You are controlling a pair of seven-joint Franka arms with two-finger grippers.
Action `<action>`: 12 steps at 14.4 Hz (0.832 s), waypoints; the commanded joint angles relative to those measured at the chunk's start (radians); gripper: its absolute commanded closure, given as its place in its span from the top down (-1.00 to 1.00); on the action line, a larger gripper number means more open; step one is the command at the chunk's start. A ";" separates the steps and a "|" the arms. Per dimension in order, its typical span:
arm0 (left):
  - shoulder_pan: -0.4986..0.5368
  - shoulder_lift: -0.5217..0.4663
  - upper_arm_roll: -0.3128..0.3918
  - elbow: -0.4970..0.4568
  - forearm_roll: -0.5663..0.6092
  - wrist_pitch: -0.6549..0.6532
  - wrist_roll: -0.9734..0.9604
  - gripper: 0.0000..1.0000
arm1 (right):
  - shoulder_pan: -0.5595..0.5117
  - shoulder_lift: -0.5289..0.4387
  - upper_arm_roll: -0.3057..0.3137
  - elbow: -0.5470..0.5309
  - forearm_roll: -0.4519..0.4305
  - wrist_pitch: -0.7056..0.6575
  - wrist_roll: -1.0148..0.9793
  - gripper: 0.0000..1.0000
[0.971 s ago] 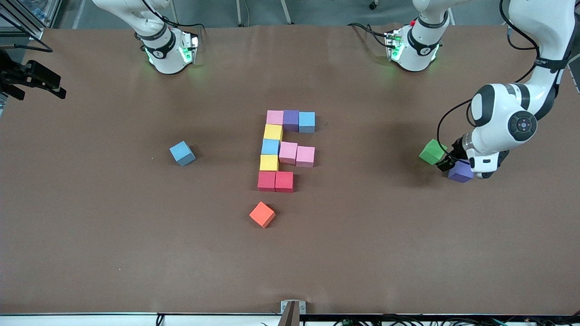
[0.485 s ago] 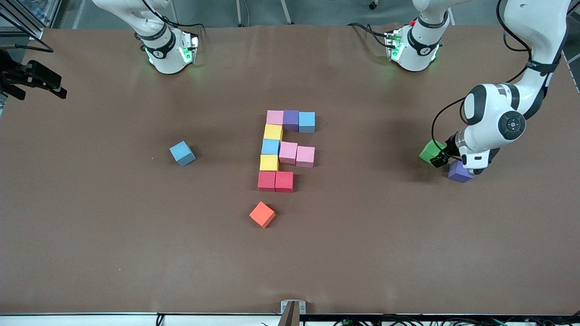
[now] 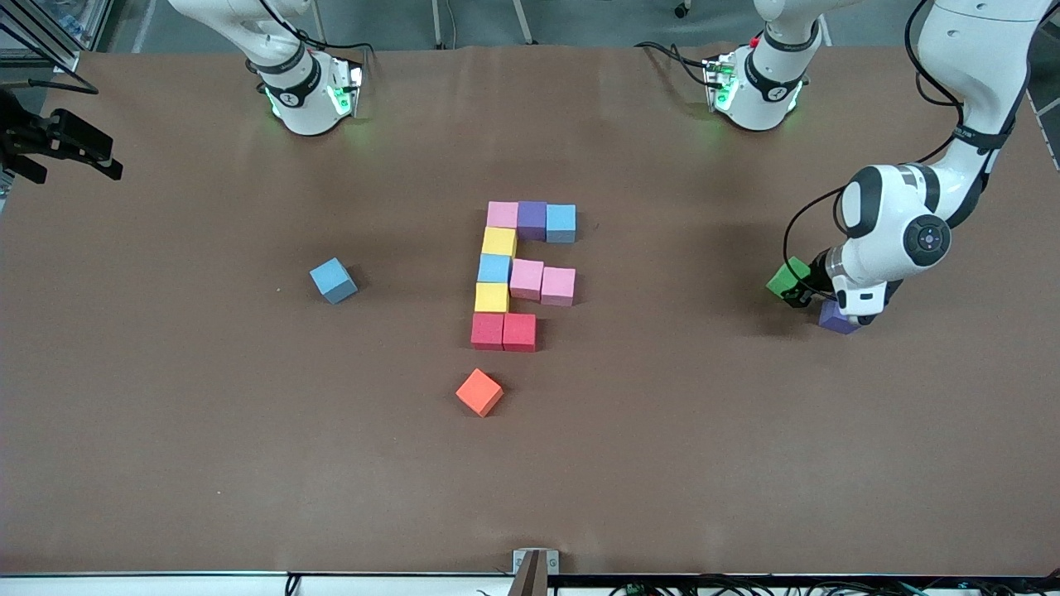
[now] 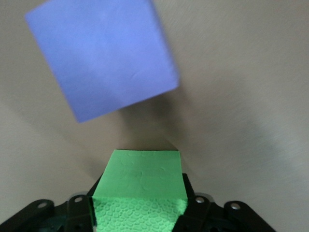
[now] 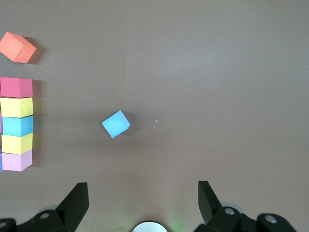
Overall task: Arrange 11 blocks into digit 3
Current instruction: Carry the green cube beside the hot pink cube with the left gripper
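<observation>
- The green block point(image 4: 137, 193) sits between the closing left gripper point(image 4: 139, 212) fingers, at the left arm's end of the table point(image 3: 745, 455)
- A loose purple block point(image 3: 832, 321) lies just beside it
- The unfinished digit 3 point(image 3: 522, 273) stands mid-table, its nearest row only two red cubes
- A stray blue block point(image 3: 334, 280) lies toward the right arm's end
- The orange cube point(image 3: 479, 391) lies nearer the camera
- The right gripper point(image 5: 142, 203) waits above, jaws wide, holding nothing

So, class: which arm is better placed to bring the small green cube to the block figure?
Left. The left gripper is already around the small green cube; the right gripper hangs open over bare table, holding nothing.
</observation>
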 commanded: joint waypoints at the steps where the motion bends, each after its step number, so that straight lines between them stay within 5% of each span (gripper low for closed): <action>1: -0.046 0.034 -0.035 0.105 -0.023 -0.005 -0.125 -0.52 | 0.005 -0.037 0.001 -0.035 0.000 0.006 0.003 1.00; 12: -0.444 0.353 -0.032 0.654 -0.023 -0.073 -0.638 -0.69 | 0.005 -0.035 0.004 -0.035 0.000 0.007 0.046 1.00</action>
